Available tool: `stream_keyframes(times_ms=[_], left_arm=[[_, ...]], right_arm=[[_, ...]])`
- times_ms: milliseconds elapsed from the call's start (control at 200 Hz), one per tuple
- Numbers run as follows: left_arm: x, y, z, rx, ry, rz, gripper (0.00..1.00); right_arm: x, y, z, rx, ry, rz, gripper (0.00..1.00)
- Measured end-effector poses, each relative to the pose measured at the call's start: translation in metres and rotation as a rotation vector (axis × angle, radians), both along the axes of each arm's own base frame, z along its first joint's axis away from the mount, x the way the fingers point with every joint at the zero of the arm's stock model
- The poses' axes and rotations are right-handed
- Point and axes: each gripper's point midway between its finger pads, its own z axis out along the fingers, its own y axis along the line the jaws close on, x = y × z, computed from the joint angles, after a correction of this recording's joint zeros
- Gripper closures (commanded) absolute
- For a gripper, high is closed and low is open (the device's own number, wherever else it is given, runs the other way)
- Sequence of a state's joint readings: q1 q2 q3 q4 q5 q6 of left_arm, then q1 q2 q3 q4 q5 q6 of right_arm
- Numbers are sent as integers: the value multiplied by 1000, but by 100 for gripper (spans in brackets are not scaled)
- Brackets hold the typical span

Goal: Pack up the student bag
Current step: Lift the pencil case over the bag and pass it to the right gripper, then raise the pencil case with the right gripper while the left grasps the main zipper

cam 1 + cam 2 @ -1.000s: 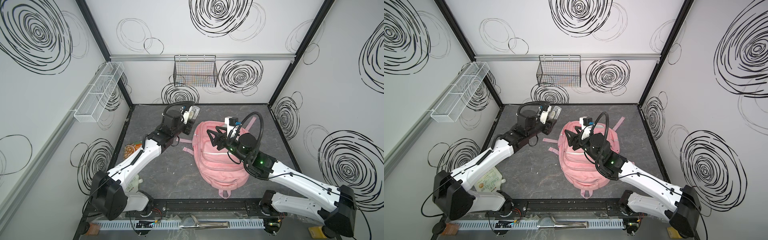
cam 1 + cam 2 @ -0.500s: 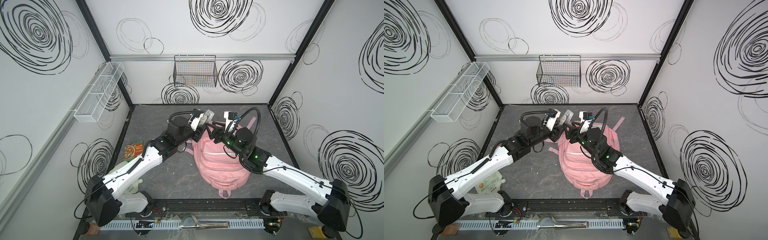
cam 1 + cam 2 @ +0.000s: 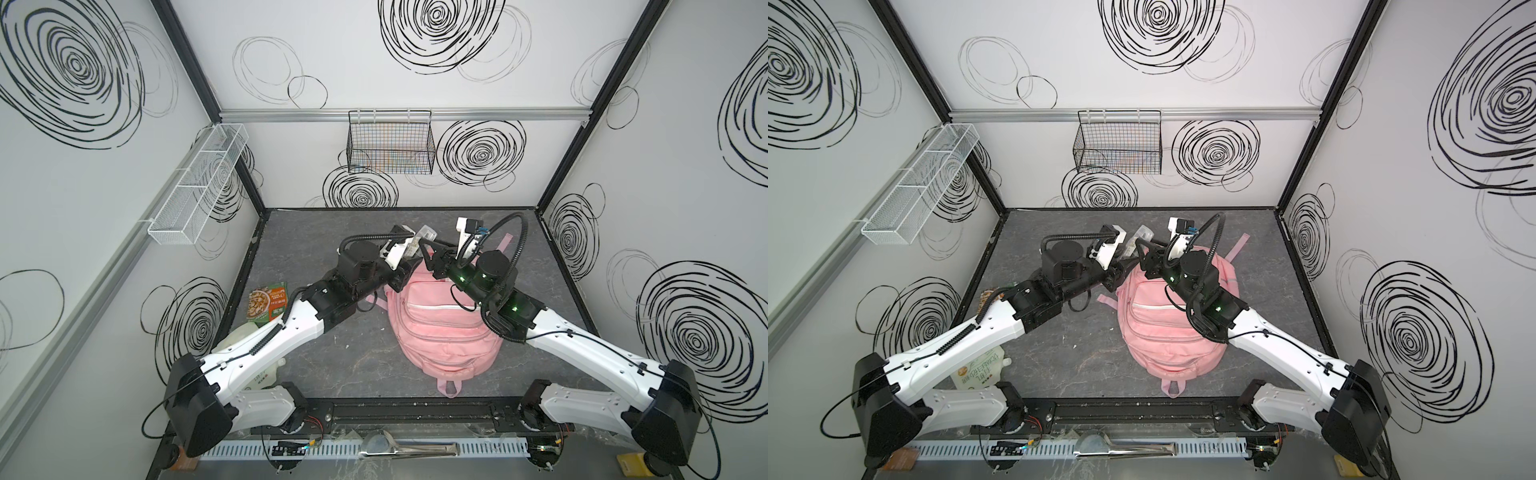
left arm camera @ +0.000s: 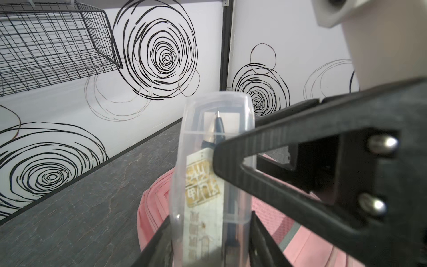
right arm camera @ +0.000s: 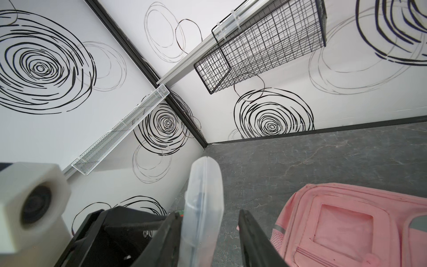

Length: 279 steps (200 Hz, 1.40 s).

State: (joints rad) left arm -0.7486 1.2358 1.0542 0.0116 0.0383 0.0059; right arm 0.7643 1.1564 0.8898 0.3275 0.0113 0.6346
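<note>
Pink student bag (image 3: 444, 328) lying flat on grey table (image 3: 332, 361); clear pen case (image 4: 196, 143) near its far end, left claw (image 4: 210, 217) clamped on it, right claw (image 5: 209, 213) open astride it.

Backpack (image 3: 449, 332), snack packet (image 3: 268, 305) on grey tabletop (image 3: 357, 361)
</note>
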Motion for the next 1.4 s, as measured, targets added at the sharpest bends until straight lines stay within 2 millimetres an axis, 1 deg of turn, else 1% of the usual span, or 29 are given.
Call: stream_keyframes(times_ms=[115,185,315,370,430,485,580,675,720,795,855,946,1016,1111,1166,1201,1266,1341,1396], left_arm=[[-2,-2,-2,14,-7,-6,53],[-3,-2,-2,22,-13,-4,53],[-2,-1,-3,37,-26,3,51],[-2,-1,-3,39,-34,5,48],[-2,-2,-1,38,-45,5,43],[-2,-2,1,34,-58,4,41],[-7,1,7,26,-85,0,36],[-11,3,14,21,-114,-2,29],[-14,2,18,17,-130,-5,28],[-19,0,18,27,-152,-20,27],[-26,-5,14,46,-163,-43,25],[-40,-18,4,93,-178,-107,22],[-55,-33,-10,148,-182,-192,21],[-76,-56,-44,258,-146,-322,22],[-84,-68,-66,317,-113,-381,23],[-90,-74,-81,357,-88,-420,23],[-95,-80,-105,418,-44,-466,24],[-98,-81,-124,467,-7,-492,24],[-98,-80,-132,489,9,-502,25]], right_arm=[[1,6,-4,4,18,18,65],[2,9,-6,8,26,30,72],[0,11,-4,31,35,49,80],[0,11,-2,40,37,54,83],[-1,9,0,45,35,55,90],[-2,6,2,47,34,52,93],[0,-12,7,43,21,6,95],[-3,-36,17,49,-4,-51,97],[-5,-48,23,50,-19,-81,98],[-9,-70,33,51,-46,-134,100],[-13,-87,40,45,-64,-177,100],[-21,-116,50,33,-90,-252,100],[-29,-136,56,20,-111,-307,100],[-43,-162,64,10,-145,-381,100],[-51,-174,66,7,-163,-419,100],[-56,-180,67,2,-170,-435,100],[-64,-191,71,3,-195,-465,100],[-70,-199,76,3,-217,-492,100],[-71,-201,77,-5,-225,-503,100]])
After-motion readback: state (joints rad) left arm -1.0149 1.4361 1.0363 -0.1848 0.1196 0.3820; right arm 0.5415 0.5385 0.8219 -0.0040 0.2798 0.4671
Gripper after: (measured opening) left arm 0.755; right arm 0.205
